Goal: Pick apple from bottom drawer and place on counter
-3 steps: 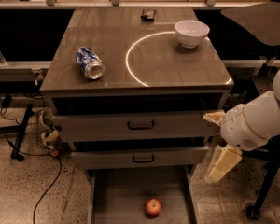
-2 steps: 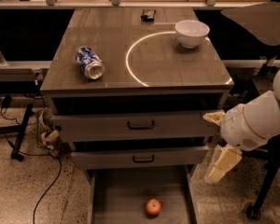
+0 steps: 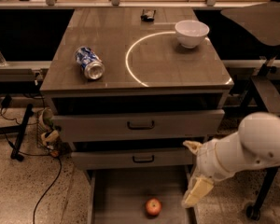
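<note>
**A:** Layout, largest first?

**B:** The flat glossy grey-brown counter [image 3: 177, 73], marked with a thin white circle line [image 3: 130, 66], sat above two shut grey drawer fronts with black handles [image 3: 140, 124]. The wide shallow grey bottom drawer [image 3: 123, 195] was pulled out below them. I judged it was open so that its floor could be reached from above.

**A:** Arm?

**B:** The white robot arm [image 3: 254, 146] came in low from the camera's right. Its cream-tipped gripper [image 3: 197, 195] hung at the drawer's right wall, level with the drawer rather than the counter. That looked like an approach for the pick. I could not tell whether the jaws were parted or closed, and nothing was visibly held.

**A:** Containers and contents?

**B:** The bottom drawer held one item, the small round red-orange apple [image 3: 153, 206]. It lay on the floor near the front, just beside the gripper and apart from it. A white bowl [image 3: 192, 32] stood upright on the counter, on the circle line, with nothing showing inside. A blue-and-white can [image 3: 89, 63] lay on its side outside the circle, open end towards the camera.

**A:** Status?

**B:** The apple had not yet been grasped. The counter had bare room inside the circle for placing it.
</note>
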Available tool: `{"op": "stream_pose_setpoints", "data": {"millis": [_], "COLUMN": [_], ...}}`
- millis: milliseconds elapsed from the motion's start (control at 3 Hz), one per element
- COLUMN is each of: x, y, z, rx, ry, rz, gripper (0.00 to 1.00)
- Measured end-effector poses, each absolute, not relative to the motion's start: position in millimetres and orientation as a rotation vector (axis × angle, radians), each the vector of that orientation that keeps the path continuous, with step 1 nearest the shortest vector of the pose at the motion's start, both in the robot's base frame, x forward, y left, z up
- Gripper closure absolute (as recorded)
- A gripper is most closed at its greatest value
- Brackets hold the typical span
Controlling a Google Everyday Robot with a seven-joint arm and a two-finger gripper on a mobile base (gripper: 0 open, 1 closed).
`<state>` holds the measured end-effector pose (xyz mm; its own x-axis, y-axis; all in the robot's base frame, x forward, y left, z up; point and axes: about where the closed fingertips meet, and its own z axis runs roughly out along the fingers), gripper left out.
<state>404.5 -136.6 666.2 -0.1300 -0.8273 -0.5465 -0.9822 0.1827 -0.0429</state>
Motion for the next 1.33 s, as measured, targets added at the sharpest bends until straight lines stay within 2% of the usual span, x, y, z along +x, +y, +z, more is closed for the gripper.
{"op": "stream_pose_setpoints", "data": {"millis": [667,1000,1333], "x": [433,444,444], "y": [-105,-106,-106], "z": [535,477,477], "rx": [-1.744,-1.772,-1.772], "ry": [1.886,1.890,1.890], "rz": [0.447,0.493,0.493], "gripper": [0.00,0.00,0.00]}}
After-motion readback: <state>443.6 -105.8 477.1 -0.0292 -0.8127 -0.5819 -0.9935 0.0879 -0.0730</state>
